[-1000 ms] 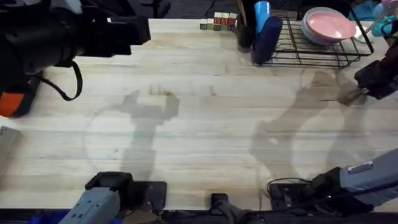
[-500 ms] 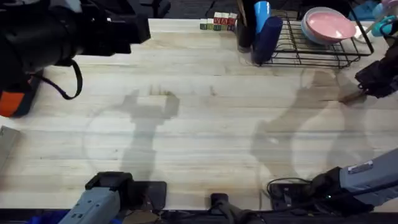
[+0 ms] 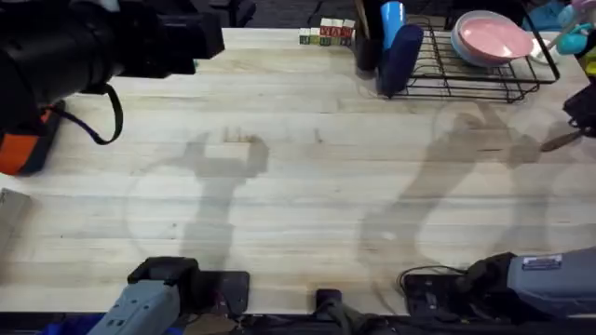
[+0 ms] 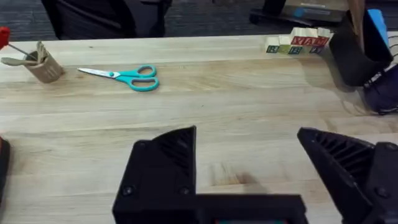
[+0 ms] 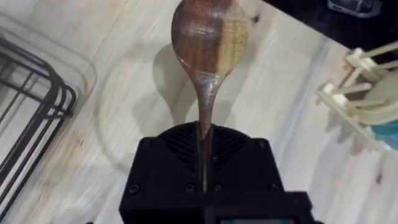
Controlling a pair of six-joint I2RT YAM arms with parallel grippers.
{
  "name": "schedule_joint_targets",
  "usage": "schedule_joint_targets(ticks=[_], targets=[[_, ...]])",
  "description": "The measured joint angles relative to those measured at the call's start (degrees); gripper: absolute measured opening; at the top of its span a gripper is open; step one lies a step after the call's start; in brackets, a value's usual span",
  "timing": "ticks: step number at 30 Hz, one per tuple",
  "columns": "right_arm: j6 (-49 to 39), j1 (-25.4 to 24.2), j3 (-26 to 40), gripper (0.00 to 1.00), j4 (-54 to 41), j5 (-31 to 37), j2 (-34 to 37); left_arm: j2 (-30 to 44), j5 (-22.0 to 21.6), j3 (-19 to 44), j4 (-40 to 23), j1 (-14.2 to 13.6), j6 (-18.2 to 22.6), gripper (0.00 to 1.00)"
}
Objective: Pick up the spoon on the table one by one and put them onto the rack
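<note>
Right wrist view: the right gripper has its black fingers closed on the slim handle of the brown wooden spoon, lifted above the pale plank table. The carry looks under way; next it must swing toward eleven o'clock, over the black wire rack. The left gripper hovers gaping wide, holding nothing.
</note>
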Motion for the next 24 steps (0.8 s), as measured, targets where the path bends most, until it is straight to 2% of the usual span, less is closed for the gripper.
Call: schedule_joint_targets(ticks=[1,5,9,11,12,20,24], targets=[[-0.18,0.09,-0.02,0.032,-3.7,0.01,-4.73,0.0,0.0,0.0,0.0,0.0,0.0,0.993],[-0.22,1.2,-0.04,0.032,-4.2,0.05,-10.6,0.0,0.0,0.0,0.0,0.0,0.0,0.993],[-0.39,4.45,-0.04,0.032,-2.98,0.03,-16.94,0.02,0.0,0.0,-0.02,0.0,0.0,0.993],[-0.4,6.94,-0.04,0.032,-1.36,0.03,-19.99,0.02,0.0,0.0,0.0,0.0,0.0,0.993],[-0.4,11.24,-0.04,0.032,1.81,0.03,-23.42,0.02,0.0,0.0,0.0,0.0,0.0,0.993],[-0.42,24.58,-0.04,0.032,14.82,-0.04,-26.0,0.0,0.0,0.0,0.0,0.0,0.0,0.993],[-0.42,30.76,-0.04,0.032,22.17,-2.65,-25.37,0.02,0.0,0.0,0.0,0.0,0.0,0.993]])
